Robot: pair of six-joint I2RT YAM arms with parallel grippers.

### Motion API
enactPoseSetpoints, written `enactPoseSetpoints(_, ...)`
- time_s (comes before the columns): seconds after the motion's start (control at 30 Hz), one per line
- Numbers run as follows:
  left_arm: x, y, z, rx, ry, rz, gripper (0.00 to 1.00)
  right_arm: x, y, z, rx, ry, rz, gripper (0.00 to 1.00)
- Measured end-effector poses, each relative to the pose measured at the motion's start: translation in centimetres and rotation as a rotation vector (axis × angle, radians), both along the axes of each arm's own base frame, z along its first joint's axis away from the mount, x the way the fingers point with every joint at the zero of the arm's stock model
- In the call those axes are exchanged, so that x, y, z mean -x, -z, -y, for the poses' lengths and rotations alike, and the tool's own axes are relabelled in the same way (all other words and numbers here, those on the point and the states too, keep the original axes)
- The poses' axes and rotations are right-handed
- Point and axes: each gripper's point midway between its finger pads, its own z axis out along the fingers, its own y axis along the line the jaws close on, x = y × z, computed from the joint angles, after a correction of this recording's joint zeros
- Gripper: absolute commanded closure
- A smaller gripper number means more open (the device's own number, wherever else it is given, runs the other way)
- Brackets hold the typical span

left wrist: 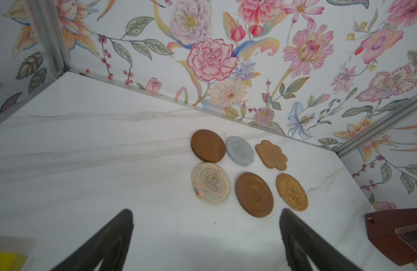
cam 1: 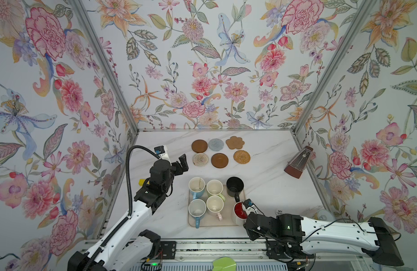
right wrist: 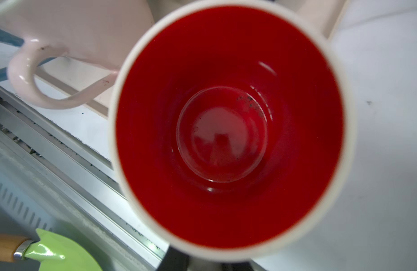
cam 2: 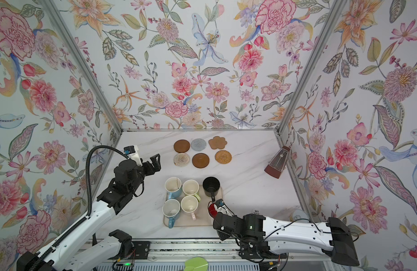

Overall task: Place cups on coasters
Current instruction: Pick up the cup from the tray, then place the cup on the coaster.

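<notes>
Six coasters [cam 1: 219,160] lie in two rows at the back of the marble table, also in the left wrist view [left wrist: 254,194]. On a beige tray [cam 1: 226,220] stand two light blue cups [cam 1: 196,186], a pale green one [cam 1: 215,187], a pale pink one [cam 1: 215,206] and a black one [cam 1: 235,186]. My right gripper [right wrist: 204,266] is shut on the handle of the white cup with the red inside [right wrist: 226,131], at the tray's right front corner [cam 1: 239,210]. My left gripper [cam 1: 183,162] hangs open and empty left of the coasters [left wrist: 205,211].
A brown metronome [cam 1: 296,164] leans at the right wall. A white "MY BAG" sticker [cam 1: 279,212] lies right of the tray. A yellow block [cam 1: 142,181] sits under the left arm. A green tool [cam 1: 224,264] lies on the front rail. Flowered walls enclose three sides.
</notes>
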Motion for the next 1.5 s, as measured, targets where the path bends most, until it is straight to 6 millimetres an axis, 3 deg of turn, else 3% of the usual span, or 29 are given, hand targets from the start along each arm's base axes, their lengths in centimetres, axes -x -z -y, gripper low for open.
enactPoseSetpoints(0.4,0.0,-0.2,0.0,0.003,0.000,0.006,0.01,-0.5,-1.8,2.0,0.043,0.067,-0.015,1.00)
enactPoseSetpoints(0.6,-0.2,-0.2,0.1,0.012,-0.001,0.010,0.01,-2.5,-3.6,3.1,0.016,0.195,-0.004,1.00)
enactPoseSetpoints(0.83,-0.5,0.2,0.3,0.010,0.002,0.000,0.01,-4.7,-4.9,5.7,0.027,0.349,0.000,1.00)
enactPoseSetpoints(0.93,-0.6,0.3,0.4,0.012,0.001,-0.003,0.01,-6.4,-6.5,6.8,0.014,0.423,0.022,1.00)
enactPoseSetpoints(1.17,-0.9,0.6,0.6,0.019,0.002,-0.007,0.01,-12.8,-11.4,8.4,-0.016,0.551,0.127,1.00)
enactPoseSetpoints(1.3,-1.0,0.6,0.8,0.022,0.010,-0.006,0.01,-16.3,-11.8,8.3,-0.025,0.557,0.145,1.00)
enactPoseSetpoints(1.5,-1.2,0.9,0.6,0.019,0.008,-0.015,0.01,-21.8,-10.6,7.6,-0.019,0.535,0.153,1.00)
